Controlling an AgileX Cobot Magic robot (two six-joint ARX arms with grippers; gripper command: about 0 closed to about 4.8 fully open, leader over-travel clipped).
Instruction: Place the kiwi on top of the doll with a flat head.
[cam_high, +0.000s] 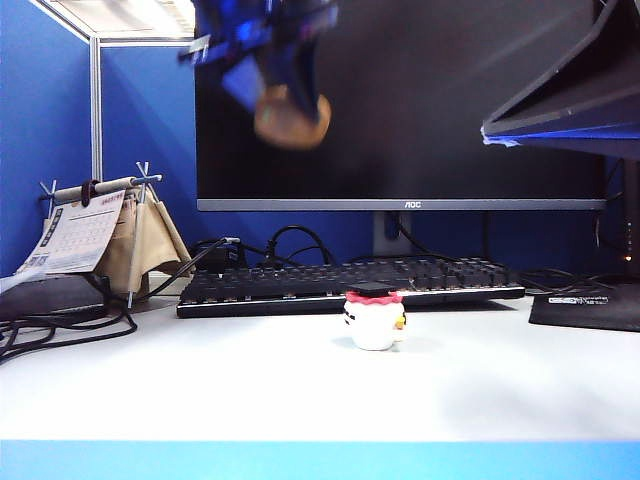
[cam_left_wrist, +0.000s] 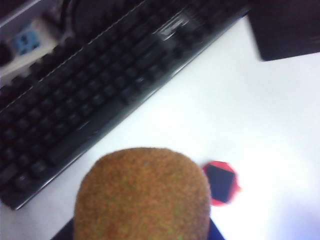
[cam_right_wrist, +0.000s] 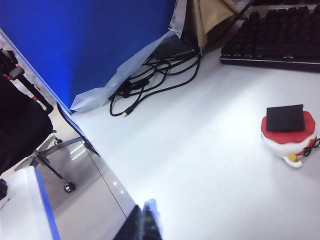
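One doll with a flat head is seen upright on the white table, near the front, its black cap bare. Behind it one keyboard and one monitor are found. One kiwi is held high in the left gripper, up and to the left of the doll; the carrying is judged part done, with lowering and release left. The right gripper is barely shown; its jaws are shut on nothing.
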